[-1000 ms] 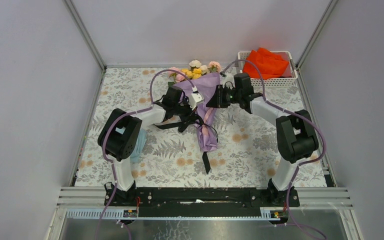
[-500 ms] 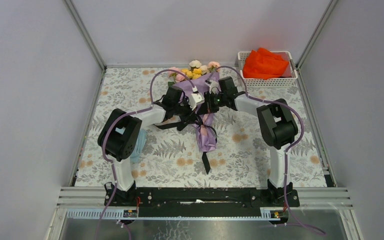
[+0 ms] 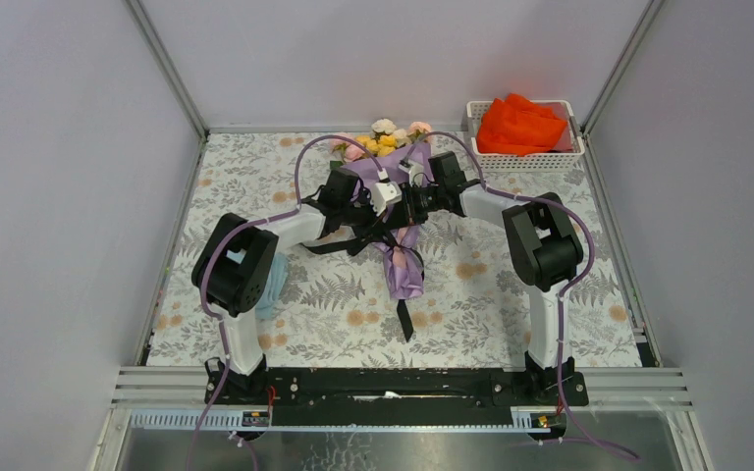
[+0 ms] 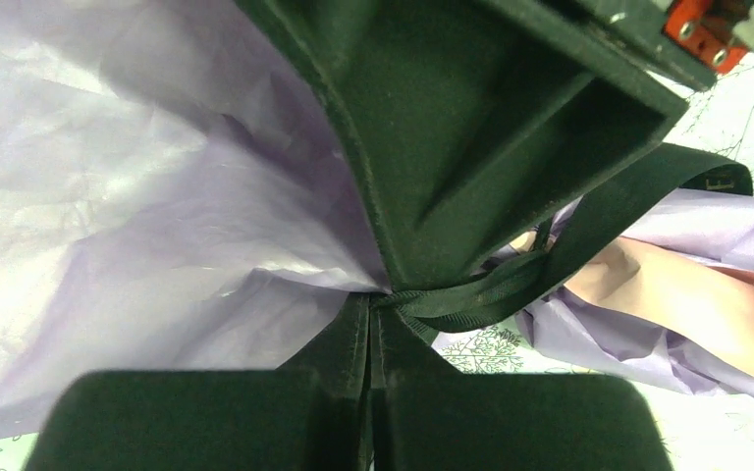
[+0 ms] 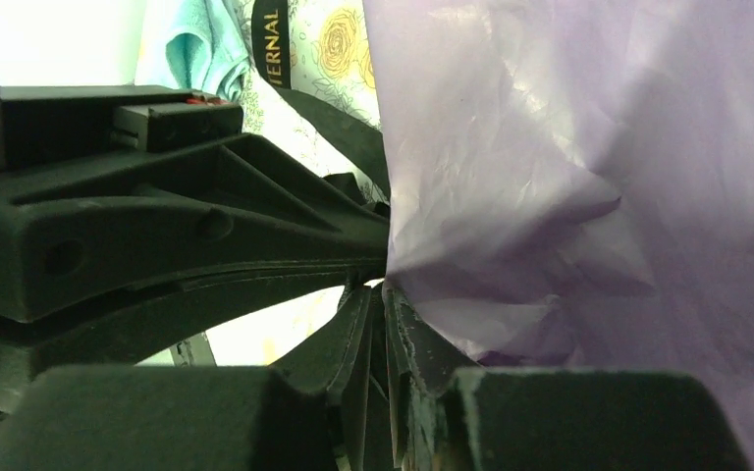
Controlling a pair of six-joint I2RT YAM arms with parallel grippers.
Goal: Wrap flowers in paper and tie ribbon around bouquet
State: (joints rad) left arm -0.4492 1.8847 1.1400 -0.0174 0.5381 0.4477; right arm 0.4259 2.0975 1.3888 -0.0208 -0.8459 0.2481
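Purple paper [image 3: 404, 270] wraps the flowers [image 3: 385, 137] on the counter [image 3: 511, 294], where the left end effector [image 4: 378, 294] is clamped on the black ribbon [image 4: 511, 285], likely holding tension, while the right end effector [image 5: 378, 299] meets the paper, its grip unclear.

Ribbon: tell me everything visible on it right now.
The ribbon is a narrow, flat, floppy black woven band, with gold lettering on one stretch seen from the right wrist. It bunches at the neck of the purple paper cone, where the left gripper is shut on it. One strand trails left over the floral table cover. A tail lies flat past the cone's tip. Whether a knot is finished cannot be told.
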